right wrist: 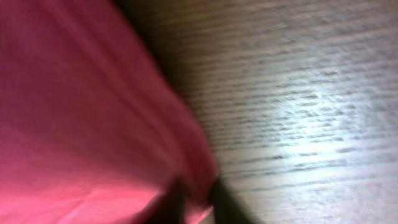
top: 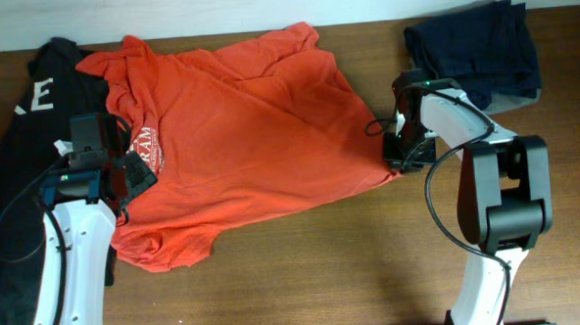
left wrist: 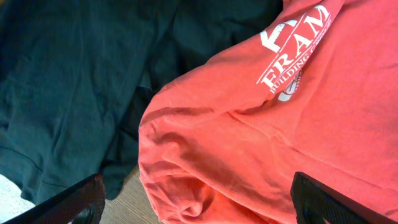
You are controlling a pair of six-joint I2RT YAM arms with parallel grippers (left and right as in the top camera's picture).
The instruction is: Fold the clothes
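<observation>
The orange-red T-shirt [top: 250, 135] lies spread on the wooden table, with its small white logo up near its left side. My left gripper [top: 129, 179] is at the shirt's left edge. In the left wrist view its fingers [left wrist: 199, 190] are wide open, with a rumpled fold of the shirt [left wrist: 280, 137] between them. My right gripper [top: 400, 158] is at the shirt's lower right corner. In the blurred right wrist view its fingers [right wrist: 196, 202] are shut on the edge of the shirt [right wrist: 81, 124].
A black garment [top: 13, 106] with a white letter lies under the shirt's left side and also shows in the left wrist view [left wrist: 62, 81]. A dark navy garment [top: 476, 47] lies at the back right. Bare wooden table [top: 324, 269] runs along the front.
</observation>
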